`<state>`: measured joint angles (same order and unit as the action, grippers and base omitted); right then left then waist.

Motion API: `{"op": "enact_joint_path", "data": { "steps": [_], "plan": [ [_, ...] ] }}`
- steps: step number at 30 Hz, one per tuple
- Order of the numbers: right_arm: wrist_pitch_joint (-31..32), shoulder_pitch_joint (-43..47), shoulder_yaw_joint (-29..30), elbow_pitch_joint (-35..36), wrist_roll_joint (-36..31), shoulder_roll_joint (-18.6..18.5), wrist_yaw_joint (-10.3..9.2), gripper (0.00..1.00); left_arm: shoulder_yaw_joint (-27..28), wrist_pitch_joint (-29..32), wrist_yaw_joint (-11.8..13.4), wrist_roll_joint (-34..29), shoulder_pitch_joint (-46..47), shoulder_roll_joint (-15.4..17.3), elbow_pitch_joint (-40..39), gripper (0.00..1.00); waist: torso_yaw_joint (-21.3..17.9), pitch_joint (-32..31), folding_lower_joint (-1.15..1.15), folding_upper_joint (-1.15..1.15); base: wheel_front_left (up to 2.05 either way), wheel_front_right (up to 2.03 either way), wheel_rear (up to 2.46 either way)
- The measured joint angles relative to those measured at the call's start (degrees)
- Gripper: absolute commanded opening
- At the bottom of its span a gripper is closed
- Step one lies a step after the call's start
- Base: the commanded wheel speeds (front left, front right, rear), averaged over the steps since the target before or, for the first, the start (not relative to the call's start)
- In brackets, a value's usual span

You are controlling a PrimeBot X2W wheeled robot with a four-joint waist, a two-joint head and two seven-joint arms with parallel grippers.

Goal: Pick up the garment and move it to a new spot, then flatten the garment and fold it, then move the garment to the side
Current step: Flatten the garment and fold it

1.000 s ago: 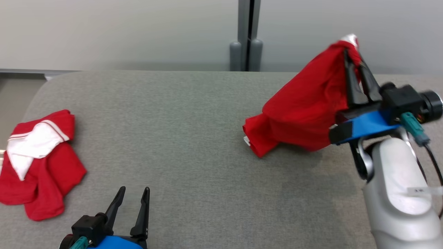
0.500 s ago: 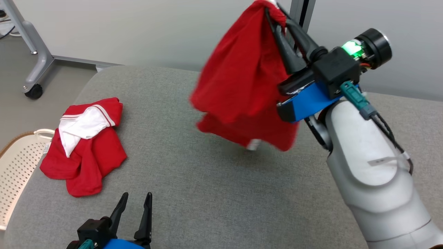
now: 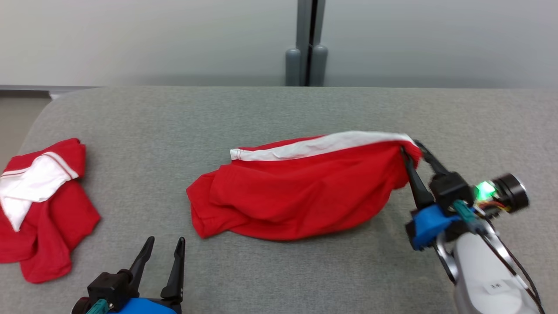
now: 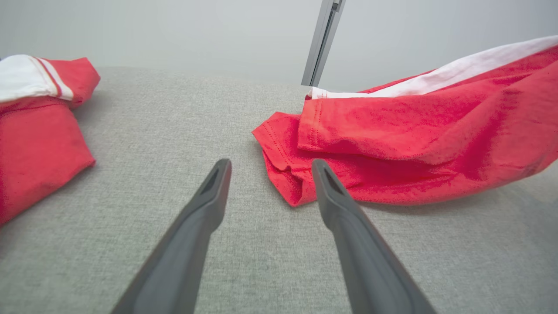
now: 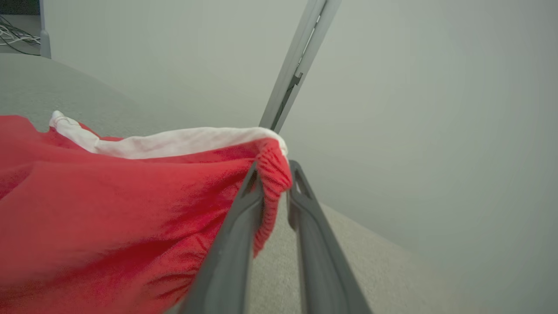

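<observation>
Right tool [image 3: 410, 147] narrowly parted, pinching garment [image 3: 296, 196] end (left tool [image 3: 165, 240] agape).

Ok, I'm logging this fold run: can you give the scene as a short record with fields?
surface: grey table
working item: red garment, white band along its top, crumpled mid-table
right gripper: shut on the garment's right end, holding it raised
left gripper: open, empty
other: second garment, bunched at the left

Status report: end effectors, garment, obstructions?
Left end effector open, empty. Right end effector pinching one raised end of red garment; rest lies on table. Second garment far left, clear of it.
</observation>
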<state>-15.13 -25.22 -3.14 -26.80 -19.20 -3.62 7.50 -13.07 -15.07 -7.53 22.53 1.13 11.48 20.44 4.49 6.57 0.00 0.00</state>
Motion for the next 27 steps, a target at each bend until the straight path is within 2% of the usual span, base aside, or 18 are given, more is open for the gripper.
{"op": "enact_joint_path", "data": {
  "steps": [3,6,9,14,22,27],
  "plan": [
    [0.0,3.1,5.7,-0.5,-0.5,0.2,0.0,1.0,-0.3,0.0,0.0,0.2,0.0,0.8,-0.3,1.0,-1.6,0.3,0.0,0.0,0.0,0.0,0.0],
    [0.0,5.1,7.5,1.9,1.4,0.5,-0.01,1.0,-0.5,0.0,0.0,0.6,0.2,1.1,-0.8,1.0,-3.0,0.4,0.0,0.0,0.0,0.0,0.0],
    [0.0,7.0,5.9,4.0,6.4,0.7,-0.01,1.0,-0.5,0.0,0.0,1.2,1.5,1.2,-1.9,1.0,-4.3,0.8,0.0,0.0,0.0,0.0,0.0],
    [0.0,8.9,2.0,6.3,10.5,0.7,-0.01,1.0,-1.8,0.0,0.0,2.5,7.6,2.3,-2.6,1.0,-6.1,2.1,0.0,0.0,0.0,0.0,0.0],
    [0.0,9.3,-3.2,8.0,13.1,0.8,-0.01,1.0,-8.3,0.1,0.0,8.4,21.9,5.9,6.3,1.0,-9.5,5.1,0.0,0.0,0.0,0.0,0.0],
    [0.0,9.3,-4.9,9.2,14.0,0.8,-0.01,1.0,-12.7,4.4,0.0,13.2,29.0,7.9,13.3,1.0,-11.3,7.0,0.0,0.01,0.0,0.0,0.0]
  ]
}}
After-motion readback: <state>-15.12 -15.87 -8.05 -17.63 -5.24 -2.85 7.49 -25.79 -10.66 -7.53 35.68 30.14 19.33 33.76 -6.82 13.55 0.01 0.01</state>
